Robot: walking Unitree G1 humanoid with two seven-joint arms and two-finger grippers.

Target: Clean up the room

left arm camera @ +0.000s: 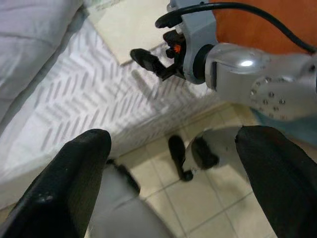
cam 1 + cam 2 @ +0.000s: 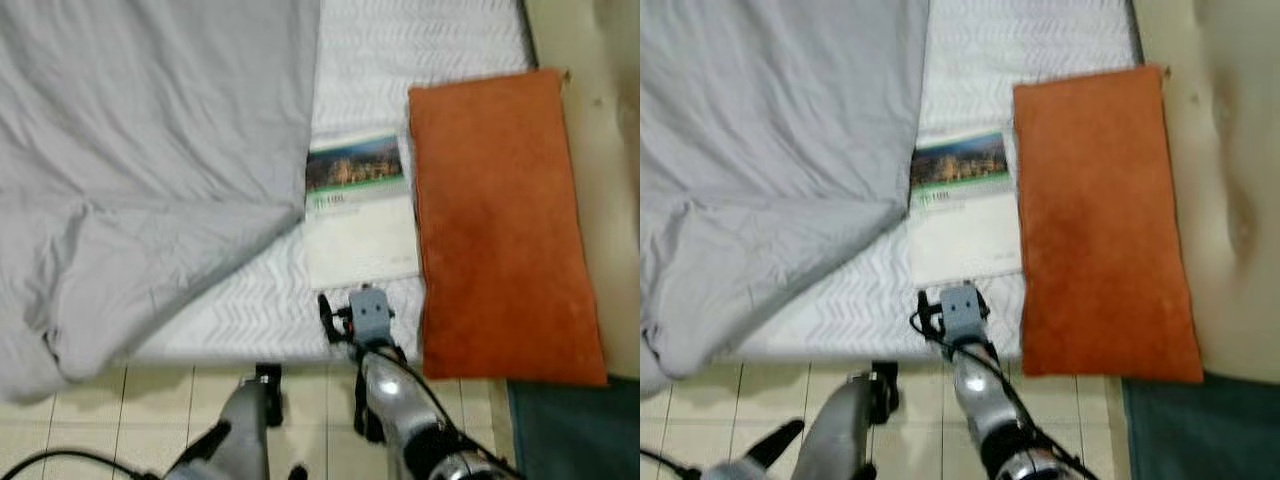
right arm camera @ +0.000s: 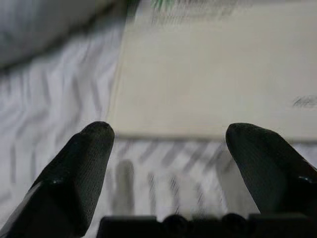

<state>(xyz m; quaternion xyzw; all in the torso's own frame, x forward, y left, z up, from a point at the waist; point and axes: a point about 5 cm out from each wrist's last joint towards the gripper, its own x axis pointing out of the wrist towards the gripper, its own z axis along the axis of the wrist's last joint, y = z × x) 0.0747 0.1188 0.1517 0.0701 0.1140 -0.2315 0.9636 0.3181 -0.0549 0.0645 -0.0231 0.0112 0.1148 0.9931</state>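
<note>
R hand (image 3: 168, 163), 1 booklet (image 2: 358, 210), 1 cushion (image 2: 505, 220)

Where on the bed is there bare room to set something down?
Bare mattress runs along the near edge, between the grey blanket and the book; another strip lies beyond the book, above the orange cushion. It is crowded where book, blanket and cushion meet, just ahead of the open right gripper.

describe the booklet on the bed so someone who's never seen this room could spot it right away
Start at the bed with its white zigzag-patterned cover. Between the rumpled grey blanket and the long orange cushion lies the booklet, flat, just beyond the open right gripper. It is the only paper thing there: cream, with a dark photo strip across its far end.
</note>
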